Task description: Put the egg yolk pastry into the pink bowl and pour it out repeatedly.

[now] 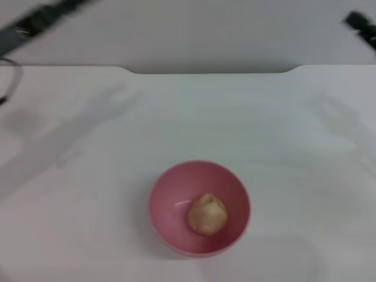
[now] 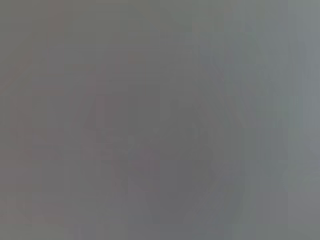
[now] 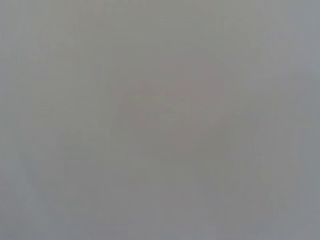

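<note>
The pink bowl [image 1: 198, 208] stands upright on the white table, near the front centre in the head view. The egg yolk pastry [image 1: 207, 214] lies inside it, on the bottom, slightly toward the right. My left gripper [image 1: 41, 20] shows as a dark blurred shape at the far left corner, well away from the bowl. My right gripper [image 1: 361, 26] shows as a dark shape at the far right corner, also well away. Neither touches anything. Both wrist views show only a plain grey blur, with no object in them.
The white table [image 1: 188, 117] ends at a far edge with a shallow notch [image 1: 208, 70] in its middle. A dark cable loop [image 1: 12, 82] lies at the far left edge.
</note>
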{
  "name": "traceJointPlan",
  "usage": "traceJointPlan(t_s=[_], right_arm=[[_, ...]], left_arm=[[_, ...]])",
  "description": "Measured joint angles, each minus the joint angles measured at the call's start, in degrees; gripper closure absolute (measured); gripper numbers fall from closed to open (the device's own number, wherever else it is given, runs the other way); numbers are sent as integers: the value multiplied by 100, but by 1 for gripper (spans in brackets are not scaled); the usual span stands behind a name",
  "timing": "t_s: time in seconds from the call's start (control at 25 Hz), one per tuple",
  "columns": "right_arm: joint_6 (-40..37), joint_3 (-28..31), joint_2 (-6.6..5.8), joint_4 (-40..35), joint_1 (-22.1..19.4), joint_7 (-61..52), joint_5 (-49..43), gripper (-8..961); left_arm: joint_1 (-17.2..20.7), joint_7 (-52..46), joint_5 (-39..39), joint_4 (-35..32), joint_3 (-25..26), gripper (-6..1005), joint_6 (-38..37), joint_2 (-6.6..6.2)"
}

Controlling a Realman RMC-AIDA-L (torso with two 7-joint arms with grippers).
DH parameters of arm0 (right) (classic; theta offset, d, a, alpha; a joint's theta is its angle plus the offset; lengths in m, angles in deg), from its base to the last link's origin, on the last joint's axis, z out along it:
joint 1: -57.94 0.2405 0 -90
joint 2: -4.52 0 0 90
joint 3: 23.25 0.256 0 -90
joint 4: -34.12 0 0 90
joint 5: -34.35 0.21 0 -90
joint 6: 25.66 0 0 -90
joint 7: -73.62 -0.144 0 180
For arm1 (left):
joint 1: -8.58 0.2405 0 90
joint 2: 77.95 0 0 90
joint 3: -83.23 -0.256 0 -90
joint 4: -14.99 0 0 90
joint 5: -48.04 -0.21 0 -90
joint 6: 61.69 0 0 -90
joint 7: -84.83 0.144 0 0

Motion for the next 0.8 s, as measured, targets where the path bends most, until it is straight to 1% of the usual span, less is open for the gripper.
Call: traceJointPlan(t_s=[0.04,0.08,0.12,0.16,0.2,0.24,0.28,0.36,0.44,0.56,0.64,0.68,0.8], right_arm=[[-66,5,4,365,-12,384,460,557],[-130,9,11,675,-10,682,812,557],[-190,11,18,991,-3,1008,1186,557],[-244,11,22,1311,17,1304,1522,557],[-279,13,24,1572,35,1629,1745,557],[-309,13,28,1808,58,2009,1925,557],[-322,11,37,1985,79,2471,2007,557],[-327,35,68,2331,131,3583,2081,557],[-387,88,100,2840,272,5093,2267,557],[-663,199,117,3899,637,7117,2649,558],[-849,405,119,4334,772,7814,2725,558],[-928,544,119,4464,802,8021,2721,558],[-1028,807,120,4655,833,8050,2707,558]], left_arm=[[164,568,576,250,104,229,-101,9],[265,987,976,426,146,228,-180,19],[265,987,976,426,146,228,-180,19],[389,1521,1445,627,162,228,-287,27],[676,3323,2705,1324,171,228,-650,47],[714,3836,3000,1548,160,228,-782,51],[763,4650,3417,1919,151,227,-1011,55],[792,6318,3921,2629,135,227,-1513,54],[775,8194,4109,3292,147,228,-1985,58],[734,9975,4155,3903,146,229,-2270,72],[662,10684,4163,4290,139,229,-2305,77],[624,10885,4163,4472,147,229,-2299,77],[554,10992,4167,4808,165,229,-2190,75]])
